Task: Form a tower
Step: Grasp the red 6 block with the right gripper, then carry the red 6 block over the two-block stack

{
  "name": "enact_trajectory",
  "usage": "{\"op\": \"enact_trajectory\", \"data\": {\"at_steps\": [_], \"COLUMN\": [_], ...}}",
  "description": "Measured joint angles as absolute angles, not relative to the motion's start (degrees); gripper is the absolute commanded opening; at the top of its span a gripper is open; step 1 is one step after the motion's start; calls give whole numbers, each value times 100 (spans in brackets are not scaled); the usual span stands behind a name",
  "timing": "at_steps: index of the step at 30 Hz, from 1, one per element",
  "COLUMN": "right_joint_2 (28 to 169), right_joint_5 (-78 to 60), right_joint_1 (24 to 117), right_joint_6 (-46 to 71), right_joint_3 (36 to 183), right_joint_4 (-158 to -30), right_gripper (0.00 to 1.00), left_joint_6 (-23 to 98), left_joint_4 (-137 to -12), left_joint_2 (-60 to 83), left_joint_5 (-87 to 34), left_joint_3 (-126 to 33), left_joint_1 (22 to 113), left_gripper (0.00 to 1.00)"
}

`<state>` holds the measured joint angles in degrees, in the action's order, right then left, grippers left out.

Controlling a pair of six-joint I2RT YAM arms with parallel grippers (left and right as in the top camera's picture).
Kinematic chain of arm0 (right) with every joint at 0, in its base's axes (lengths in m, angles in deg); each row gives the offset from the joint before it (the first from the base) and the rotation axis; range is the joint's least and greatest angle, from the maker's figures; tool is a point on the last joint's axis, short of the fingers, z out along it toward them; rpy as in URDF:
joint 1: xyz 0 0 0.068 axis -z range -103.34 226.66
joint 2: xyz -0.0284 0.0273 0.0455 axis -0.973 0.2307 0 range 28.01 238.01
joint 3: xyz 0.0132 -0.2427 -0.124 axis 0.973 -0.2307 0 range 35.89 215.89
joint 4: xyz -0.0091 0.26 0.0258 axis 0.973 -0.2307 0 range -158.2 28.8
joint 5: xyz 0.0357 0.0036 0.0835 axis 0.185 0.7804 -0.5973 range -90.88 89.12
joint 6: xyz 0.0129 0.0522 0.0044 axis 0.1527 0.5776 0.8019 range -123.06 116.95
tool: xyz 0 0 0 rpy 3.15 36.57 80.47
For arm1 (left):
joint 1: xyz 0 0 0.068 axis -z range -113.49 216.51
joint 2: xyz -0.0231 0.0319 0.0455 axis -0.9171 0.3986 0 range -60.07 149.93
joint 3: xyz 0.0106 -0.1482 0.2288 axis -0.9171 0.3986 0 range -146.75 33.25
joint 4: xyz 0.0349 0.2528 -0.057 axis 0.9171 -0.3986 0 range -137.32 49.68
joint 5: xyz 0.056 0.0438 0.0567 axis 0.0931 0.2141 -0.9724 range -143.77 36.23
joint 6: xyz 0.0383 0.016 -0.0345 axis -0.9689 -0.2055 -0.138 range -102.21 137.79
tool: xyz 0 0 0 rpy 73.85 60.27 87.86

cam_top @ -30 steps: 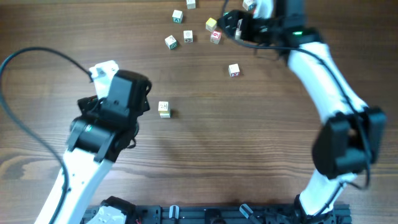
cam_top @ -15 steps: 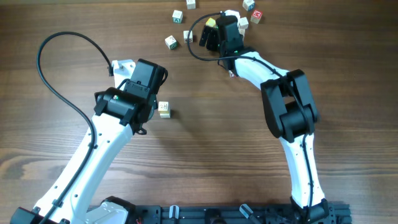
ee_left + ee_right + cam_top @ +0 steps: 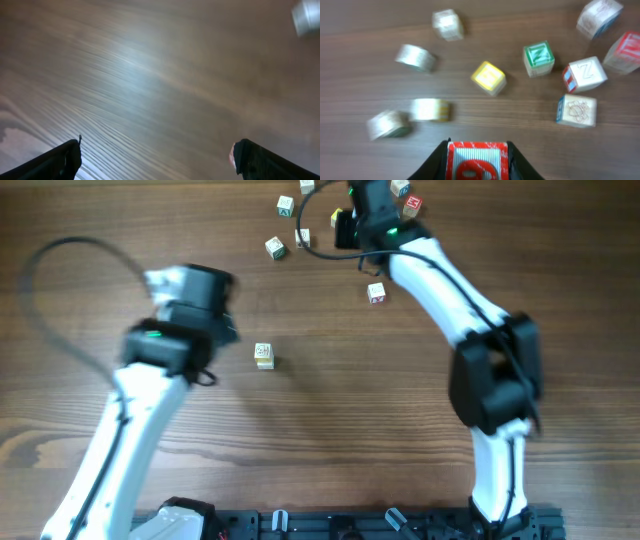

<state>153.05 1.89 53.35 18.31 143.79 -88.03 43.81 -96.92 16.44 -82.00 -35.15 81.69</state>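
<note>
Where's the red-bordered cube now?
Right wrist view, bottom centre: the red-bordered cube sits in the right gripper, yellow cube just beyond it. Overhead, that gripper covers it near the table's far edge.

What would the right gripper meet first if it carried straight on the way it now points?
Probably the yellow block, lying straight ahead of the right gripper and the red block between its fingers; depth is hard to judge.

Left pincer agape, right pincer tight on red cube
</note>
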Motion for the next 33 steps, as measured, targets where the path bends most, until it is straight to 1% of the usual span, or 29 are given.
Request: {"op": "enact_trajectory", "data": {"at_steps": [3,5,6,7,8,10,11,14,15,17,18,19,22,27,30,33], "right_joint_2": [14124,13862,13886,13989,14188,14439,14579,14730,14913,15276,15377,15626,15672,15672,15624,14948], "right_joint_5": [-672,-994,-1131,-1206,-1247,-1158,-850,-28,455,897,1039,1159,1268,1312,1317,1592], "right_joint_1": [5185,4900,4623,4424,4131,3762,3471,2911,2634,2466,2457,2466,2468,2378,2304,2284], "right_joint_6": [2095,2305,2428,2489,2548,2589,2651,3064,3376,3776,3949,4089,4220,4277,4364,4430], "right_joint_3": [14600,14744,14744,14720,14674,14637,14604,14589,14589,14589,14589,14587,14578,14578,14578,14573], "right_joint_4": [-9468,-10064,-10502,-10742,-11007,-11247,-11382,-11439,-11435,-11411,-11389,-11293,-10790,-10799,-11031,-11660], "right_gripper": [12,11,11,11,11,11,11,11,11,10,7,7,7,4,4,4], "left_joint_6": [4383,4385,4385,4387,4385,4387,4385,4385,4385,4385,4385,4387,4385,4385,4385,4339], "left_joint_4": [-9530,-9486,-9504,-9585,-9677,-9747,-9786,-9886,-9930,-9930,-9928,-9937,-9937,-9937,-9880,-9840], "left_joint_2": [853,267,171,-39,-50,66,182,571,796,1058,1132,1224,1231,1231,1231,1231], "left_joint_5": [-7437,-6740,-6432,-6136,-5741,-5302,-5039,-4563,-4443,-4351,-4331,-4316,-4314,-4311,-4314,-4165], "left_joint_3": [-3989,-4112,-4118,-4129,-4129,-4129,-4129,-4129,-4127,-4127,-4127,-4127,-4127,-4127,-4127,-4127], "left_joint_1": [6523,5347,5133,4276,3815,3334,3131,2973,2973,2973,2973,2973,2973,2973,2973,2923], "left_gripper": [100,100,100,100,100,100,100,100,100,100,100,100,100,100,100,100]}}
